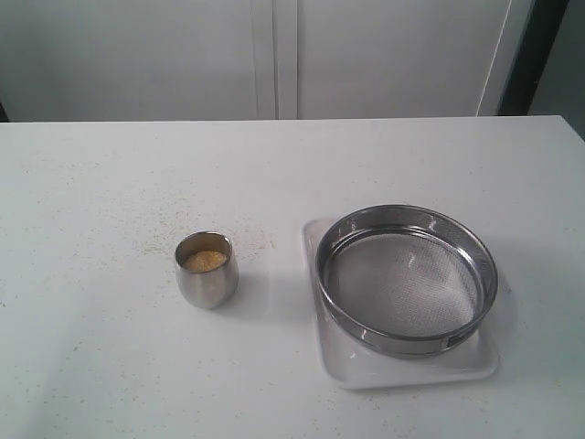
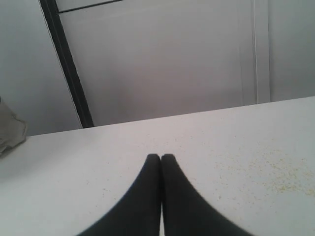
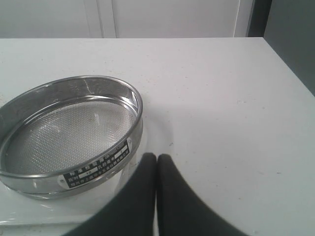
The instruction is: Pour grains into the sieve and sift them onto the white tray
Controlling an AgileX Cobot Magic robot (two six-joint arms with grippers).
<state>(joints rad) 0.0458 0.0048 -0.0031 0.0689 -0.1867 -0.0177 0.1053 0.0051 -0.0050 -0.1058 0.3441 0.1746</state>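
Observation:
A small steel cup [image 1: 207, 270] stands upright on the table's left half with yellow-orange grains [image 1: 204, 260] inside. To its right the wide steel sieve [image 1: 407, 279] rests on the white tray [image 1: 402, 370]; its mesh looks bare. Neither arm shows in the exterior view. In the right wrist view my right gripper [image 3: 157, 157] is shut and empty, close beside the sieve [image 3: 69, 132] and over the tray's edge [image 3: 29, 216]. My left gripper [image 2: 161, 157] is shut and empty above bare table, with stray grains [image 2: 275, 172] scattered off to one side.
Loose grains [image 1: 174, 219] are sprinkled on the white table [image 1: 91, 366] behind the cup. White cabinet doors [image 1: 274, 55] stand beyond the table's far edge. A dark vertical strip [image 2: 66, 64] runs up the wall in the left wrist view.

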